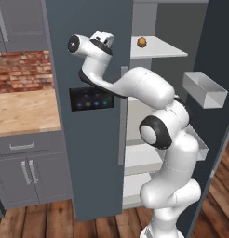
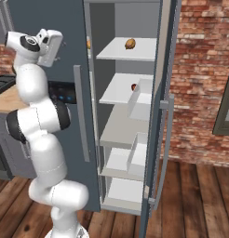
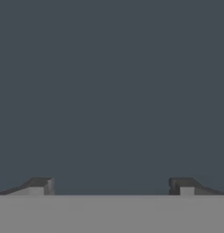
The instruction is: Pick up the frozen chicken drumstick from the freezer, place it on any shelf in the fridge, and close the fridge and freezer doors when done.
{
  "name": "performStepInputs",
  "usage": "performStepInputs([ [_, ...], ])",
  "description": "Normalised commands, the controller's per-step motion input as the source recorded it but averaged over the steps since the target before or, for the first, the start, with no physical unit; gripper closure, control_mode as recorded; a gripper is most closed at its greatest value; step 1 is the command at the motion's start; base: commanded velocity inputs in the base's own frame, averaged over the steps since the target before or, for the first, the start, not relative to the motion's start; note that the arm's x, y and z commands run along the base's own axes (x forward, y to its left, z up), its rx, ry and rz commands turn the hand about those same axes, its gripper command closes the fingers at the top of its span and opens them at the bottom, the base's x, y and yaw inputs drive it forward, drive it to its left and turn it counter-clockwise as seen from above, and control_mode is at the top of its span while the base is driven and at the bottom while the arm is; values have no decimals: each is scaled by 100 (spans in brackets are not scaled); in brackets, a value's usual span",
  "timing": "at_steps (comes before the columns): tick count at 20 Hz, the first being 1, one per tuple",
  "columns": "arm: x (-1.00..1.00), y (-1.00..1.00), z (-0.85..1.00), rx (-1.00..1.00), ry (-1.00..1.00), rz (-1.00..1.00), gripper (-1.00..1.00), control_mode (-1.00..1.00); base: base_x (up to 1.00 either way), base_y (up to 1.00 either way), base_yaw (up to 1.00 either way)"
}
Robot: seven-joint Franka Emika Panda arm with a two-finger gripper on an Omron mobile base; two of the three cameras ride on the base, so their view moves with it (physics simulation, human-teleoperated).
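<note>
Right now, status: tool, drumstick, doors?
Tool open, empty, facing the freezer door. Drumstick on the top shelf of the fridge. Freezer door slightly ajar; fridge door open.

The arm hides part of the freezer door (image 1: 88, 139), and the small red thing (image 2: 133, 87) is half hidden behind a door bin (image 2: 143, 100).

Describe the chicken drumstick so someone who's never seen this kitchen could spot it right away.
Find the tall slate-grey unit with its right door swung open. Look at the top shelf inside: the frozen chicken drumstick lies there, small, lumpy, golden-brown. The small dark red thing is one shelf lower.
</note>
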Motion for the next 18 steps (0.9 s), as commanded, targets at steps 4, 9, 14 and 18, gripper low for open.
performStepInputs([
  [4,-93,-56,-13,22,-17,-10,-100,-100,0,0,0],
  [9,-100,-59,-13,28,-29,-18,-100,-100,0,0,0],
  [14,-100,-54,-6,29,-35,-15,-100,-100,0,0,0],
  [18,-100,-46,0,31,-42,-14,-100,-100,0,0,0],
])
